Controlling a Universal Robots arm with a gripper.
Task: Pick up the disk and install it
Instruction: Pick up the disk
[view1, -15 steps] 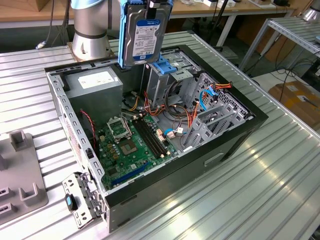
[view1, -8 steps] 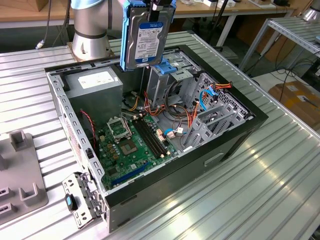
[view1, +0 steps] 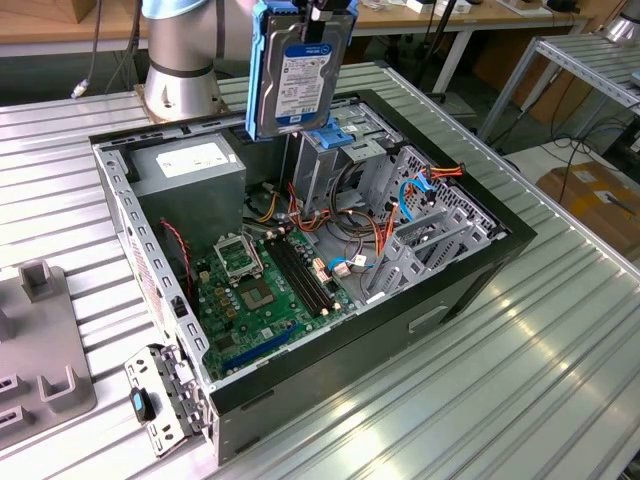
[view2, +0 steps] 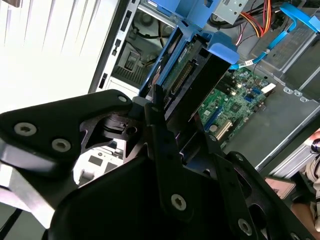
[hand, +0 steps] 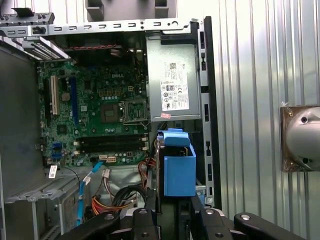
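Note:
The disk (view1: 300, 75), a silver-black drive with a white and dark-blue label in a blue carrier, hangs upright above the rear of the open computer case (view1: 470, 290). My gripper (view1: 318, 12) is shut on its upper edge. Just under the disk stands the metal drive cage (view1: 335, 135) with its blue plastic top. In the second wrist view the black fingers (view2: 156, 107) clamp the disk (view2: 195, 80), seen edge-on with its connector showing. In the first wrist view the disk's blue carrier (hand: 179, 170) sticks out from my gripper (hand: 175, 212), beside the case's side wall.
Inside the case lie a green motherboard (view1: 265, 290), a grey power-supply box (view1: 190, 165) and orange and blue cables (view1: 420, 190). The arm's base (view1: 180, 60) stands behind the case. A grey fixture (view1: 40, 340) sits on the ribbed metal table at the exterior view's left.

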